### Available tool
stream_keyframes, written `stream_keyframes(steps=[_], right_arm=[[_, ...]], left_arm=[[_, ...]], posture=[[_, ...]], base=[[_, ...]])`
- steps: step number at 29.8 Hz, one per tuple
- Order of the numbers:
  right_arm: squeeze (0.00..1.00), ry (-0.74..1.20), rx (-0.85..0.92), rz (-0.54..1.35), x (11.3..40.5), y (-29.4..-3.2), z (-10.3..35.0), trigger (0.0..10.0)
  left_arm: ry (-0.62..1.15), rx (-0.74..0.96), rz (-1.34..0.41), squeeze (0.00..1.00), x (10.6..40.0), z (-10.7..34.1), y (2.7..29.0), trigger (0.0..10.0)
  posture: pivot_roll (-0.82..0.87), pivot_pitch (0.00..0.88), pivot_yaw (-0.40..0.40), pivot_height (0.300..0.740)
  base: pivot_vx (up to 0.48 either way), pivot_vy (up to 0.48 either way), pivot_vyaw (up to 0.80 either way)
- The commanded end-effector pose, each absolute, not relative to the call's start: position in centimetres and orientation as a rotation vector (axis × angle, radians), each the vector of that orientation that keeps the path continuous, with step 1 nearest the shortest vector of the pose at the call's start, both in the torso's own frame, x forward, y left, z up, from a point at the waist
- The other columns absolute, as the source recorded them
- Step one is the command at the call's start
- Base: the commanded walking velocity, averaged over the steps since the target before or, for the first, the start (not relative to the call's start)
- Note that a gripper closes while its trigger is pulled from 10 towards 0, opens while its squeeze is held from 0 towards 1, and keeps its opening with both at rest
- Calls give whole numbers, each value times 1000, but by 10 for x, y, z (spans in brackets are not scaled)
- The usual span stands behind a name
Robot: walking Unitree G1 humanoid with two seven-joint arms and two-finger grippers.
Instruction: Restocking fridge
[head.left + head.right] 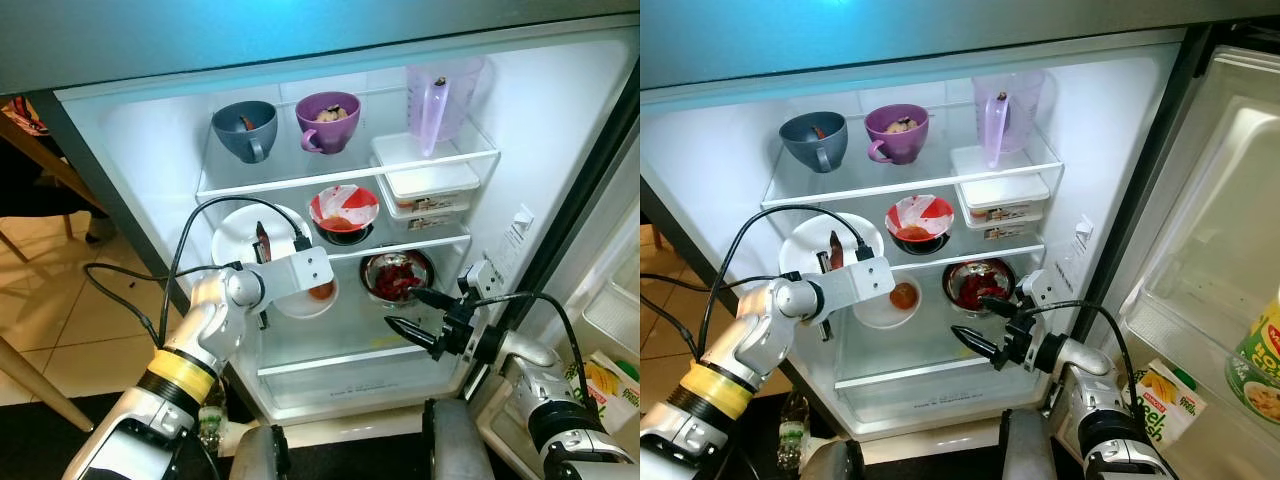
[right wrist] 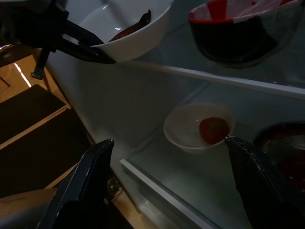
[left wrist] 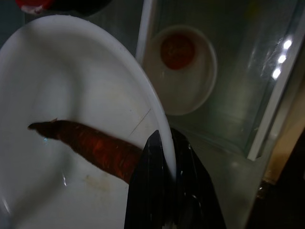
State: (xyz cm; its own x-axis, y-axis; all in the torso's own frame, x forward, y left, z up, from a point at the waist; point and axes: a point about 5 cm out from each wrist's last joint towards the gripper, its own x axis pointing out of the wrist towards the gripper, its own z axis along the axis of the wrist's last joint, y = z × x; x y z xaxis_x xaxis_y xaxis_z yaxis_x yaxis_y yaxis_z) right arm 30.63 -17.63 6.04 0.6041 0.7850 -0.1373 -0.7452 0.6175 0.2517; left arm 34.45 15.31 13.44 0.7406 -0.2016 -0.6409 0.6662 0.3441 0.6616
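Black fingers of the right tool [image 1: 410, 310] are spread wide, released, at 5 o'clock before the open fridge [image 1: 560, 90]. At 9 o'clock the left tool [image 3: 164, 157] is clenched on the rim of a white plate [image 1: 235, 235] carrying a carrot [image 3: 95, 145]. Beyond sit a small white bowl [image 1: 305, 300] and a metal bowl [image 1: 398, 275]. Farthest, two mugs [image 1: 245, 128] and a jug [image 1: 437, 100] stand at 12 o'clock.

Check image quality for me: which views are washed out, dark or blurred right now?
Left eye view: fridge interior brightly lit, back wall near washed out, a cyan glow along the top edge. Left wrist view: dim, left gripper blurred up close, white plate readable, glare dots on the glass. Right wrist view: dark, right gripper fingers soft-edged.
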Motion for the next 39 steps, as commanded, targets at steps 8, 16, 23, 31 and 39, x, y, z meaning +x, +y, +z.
stream_keyframes(steps=[8,16,23,31,39], right_arm=[[0,235,171,898,297,-175,60,10000],[0,241,161,894,294,-175,60,10000],[0,242,153,891,293,-175,63,10000],[0,232,152,886,294,-175,67,10000],[0,233,144,872,296,-180,69,10000]], left_arm=[[457,1117,-542,0,369,145,165,10000],[407,1157,-517,0,381,148,160,10000],[284,1198,-471,0,395,161,153,10000],[187,1233,-433,1000,400,165,150,10000],[173,1237,-441,0,400,161,149,10000]], posture=[[-73,101,81,541],[-90,112,75,541],[-99,117,75,541],[-103,110,75,541],[-101,100,76,541]], base=[[0,0,0],[0,0,0],[0,0,0],[0,0,0],[0,0,0]])
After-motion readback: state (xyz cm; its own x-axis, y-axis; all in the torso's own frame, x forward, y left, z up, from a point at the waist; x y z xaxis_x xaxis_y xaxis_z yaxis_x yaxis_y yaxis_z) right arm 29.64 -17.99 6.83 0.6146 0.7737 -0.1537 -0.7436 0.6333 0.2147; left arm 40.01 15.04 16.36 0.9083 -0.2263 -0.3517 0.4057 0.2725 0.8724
